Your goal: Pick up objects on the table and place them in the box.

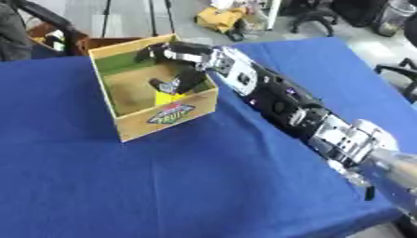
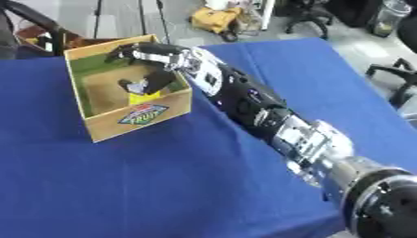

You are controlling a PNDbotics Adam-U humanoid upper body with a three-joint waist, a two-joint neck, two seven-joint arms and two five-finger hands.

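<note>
Yellow object (image 1: pixel 169 98) sits inside the box, toward its near right corner, in the upper middle of the frame. Shape hard to make out; a yellow block-like piece with a small grey-and-dark part just above it.

Box (image 1: pixel 163 116): open-topped, tan cardboard or wood-coloured walls, a diamond-shaped label with lettering on the near face. Inner floor brownish, far inner wall greenish. It stands skewed on the table, upper left of centre.

Right hand (image 1: pixel 183 62) reaches over the box's right rim and down into the opening. Fingers (image 1: pixel 189 81) are bent downward toward the yellow object, thumb side toward the near wall. Cannot tell whether the fingers are closed on the object or merely just above it; contact is hidden by the hand itself.

Right arm (image 1: pixel 285 104) runs diagonally from the lower right corner to the box, black with silver joints.

Table (image 1: pixel 163 186) covered in blue cloth fills most of the frame.

Beyond the far edge: grey floor, a yellowish bag (image 1: pixel 218 18), chair legs at upper right.
</note>
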